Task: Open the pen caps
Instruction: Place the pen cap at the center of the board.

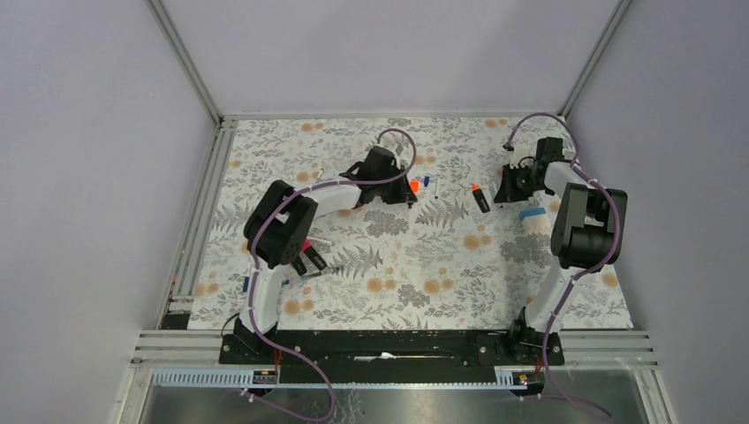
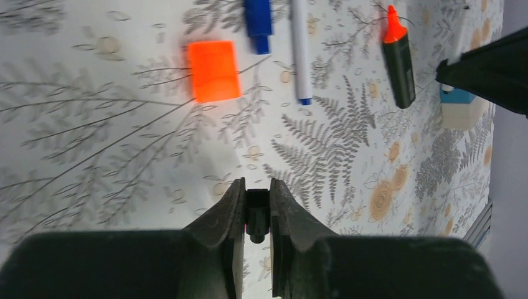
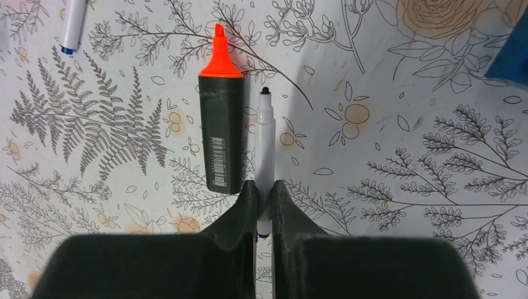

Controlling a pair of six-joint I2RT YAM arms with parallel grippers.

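My left gripper (image 2: 257,184) hovers over the table, shut on a small black pen cap (image 2: 257,212). Ahead of it lie a loose orange cap (image 2: 213,70), a blue cap (image 2: 258,22) and a thin white pen with a blue tip (image 2: 301,50). My right gripper (image 3: 262,185) is shut on a thin white pen (image 3: 265,140) whose black tip is bare. Just left of that pen lies a chunky black highlighter (image 3: 221,131) with its orange tip bare. In the top view the left gripper (image 1: 408,190) and the right gripper (image 1: 505,190) face each other at mid-table.
A blue-and-white block (image 1: 533,217) sits under the right arm, and a blue block (image 3: 513,56) shows at the right wrist view's edge. More pens and a pink piece (image 1: 306,247) lie by the left arm's elbow. Frame rails border the floral mat (image 1: 424,274).
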